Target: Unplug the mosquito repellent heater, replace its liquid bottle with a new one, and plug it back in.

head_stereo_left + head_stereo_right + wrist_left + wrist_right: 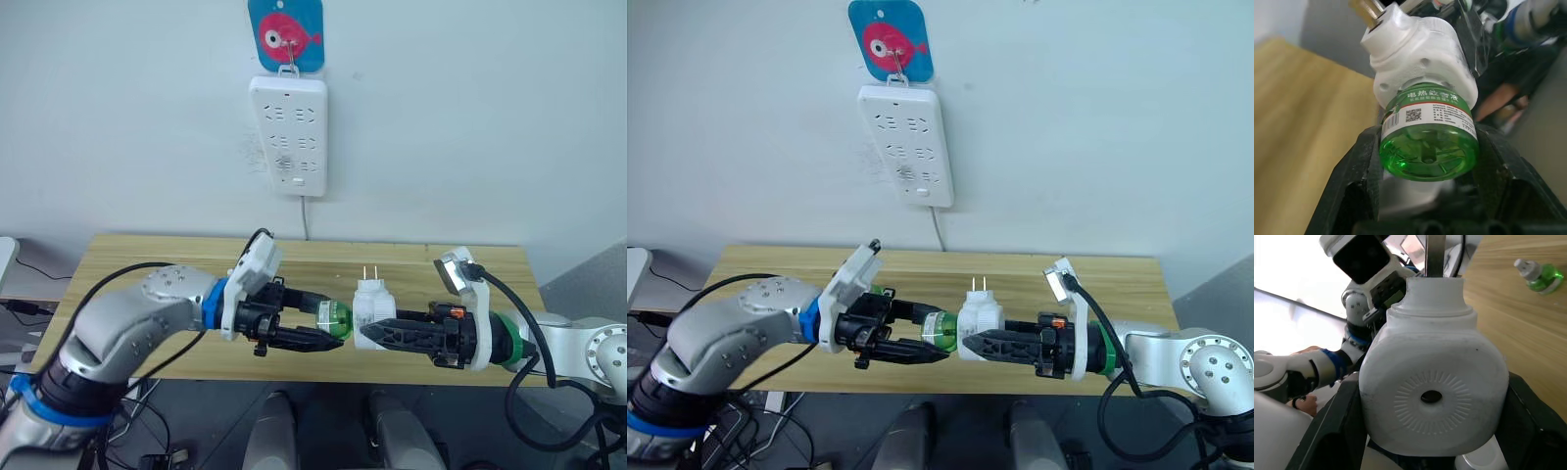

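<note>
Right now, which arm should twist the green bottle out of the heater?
Left, most likely. The left claw is shut on the green bottle, whose neck sits in the mosquito repellent heater. The right claw clamps the heater body, so it is better placed to hold steady.

Soft, even indoor light is filling both head views, leaving the pale wall (470,117) flat and free of glare; the power strip (290,135) is casting only a faint shadow. The desk (147,259) is looking evenly lit, while the area under its front edge is falling dark. In the left wrist view the green bottle (1428,147) is glowing translucent and sharp, with the wood and the upper right blurring out of focus. In the right wrist view the upper left is blowing out to white, the heater (1433,396) is catching soft shading, and a small bottle (1539,275) at upper right is looking hazy
</note>
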`<action>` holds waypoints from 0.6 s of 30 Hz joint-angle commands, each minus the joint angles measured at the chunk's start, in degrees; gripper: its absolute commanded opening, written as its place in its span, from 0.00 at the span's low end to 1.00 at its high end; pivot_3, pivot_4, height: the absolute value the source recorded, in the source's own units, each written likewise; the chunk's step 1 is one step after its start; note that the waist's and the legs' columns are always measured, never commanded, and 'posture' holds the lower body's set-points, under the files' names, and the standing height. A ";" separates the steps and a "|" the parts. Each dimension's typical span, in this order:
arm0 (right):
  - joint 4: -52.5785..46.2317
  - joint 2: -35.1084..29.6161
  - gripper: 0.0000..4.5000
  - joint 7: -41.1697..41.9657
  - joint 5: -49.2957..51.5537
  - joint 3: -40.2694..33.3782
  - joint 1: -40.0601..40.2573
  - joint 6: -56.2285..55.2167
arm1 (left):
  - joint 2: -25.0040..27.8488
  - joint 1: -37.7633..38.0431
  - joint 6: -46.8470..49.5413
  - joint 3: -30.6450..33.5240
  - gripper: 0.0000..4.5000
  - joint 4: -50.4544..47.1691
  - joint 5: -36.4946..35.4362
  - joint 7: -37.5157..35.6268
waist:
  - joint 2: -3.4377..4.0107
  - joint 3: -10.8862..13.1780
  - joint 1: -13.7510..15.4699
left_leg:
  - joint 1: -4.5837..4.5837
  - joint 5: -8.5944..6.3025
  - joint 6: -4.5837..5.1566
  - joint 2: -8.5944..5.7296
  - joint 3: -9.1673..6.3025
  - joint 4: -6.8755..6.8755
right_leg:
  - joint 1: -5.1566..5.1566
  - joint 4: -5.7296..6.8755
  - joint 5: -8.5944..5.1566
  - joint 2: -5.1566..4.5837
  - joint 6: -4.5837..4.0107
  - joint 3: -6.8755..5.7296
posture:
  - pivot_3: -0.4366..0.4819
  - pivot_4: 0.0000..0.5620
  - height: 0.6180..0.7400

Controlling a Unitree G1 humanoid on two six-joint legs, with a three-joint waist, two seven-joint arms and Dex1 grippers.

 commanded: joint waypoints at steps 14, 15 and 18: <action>-1.62 -1.01 0.67 -0.82 1.65 -1.51 1.67 -0.84 | -13.71 18.23 -66.23 2.22 0.94 3.70 41.54 -6.06 | 0.01 -0.01 0.37 | 0.00 0.00 -0.01 -0.01 0.10 -0.02 | -0.01 -0.08 0.15 -0.05 -0.27 0.08 | 0.49 0.43 0.96; -1.57 -0.96 0.67 -0.78 1.65 -1.45 1.54 -0.81 | -14.84 18.81 -67.98 2.30 0.94 3.82 42.19 -5.26 | 0.01 -0.01 0.35 | 0.00 0.00 -0.01 -0.01 0.10 0.00 | -0.01 -0.08 0.15 -0.04 -0.27 0.10 | 0.49 0.43 0.96; -1.38 -0.82 0.67 -0.61 1.53 -1.22 1.17 -0.67 | -16.68 18.86 -71.06 2.00 0.94 4.72 43.34 -4.15 | 0.01 -0.01 0.40 | 0.00 0.01 -0.01 -0.01 0.10 0.01 | 0.00 -0.06 0.15 -0.04 -0.26 0.10 | 0.49 0.43 0.96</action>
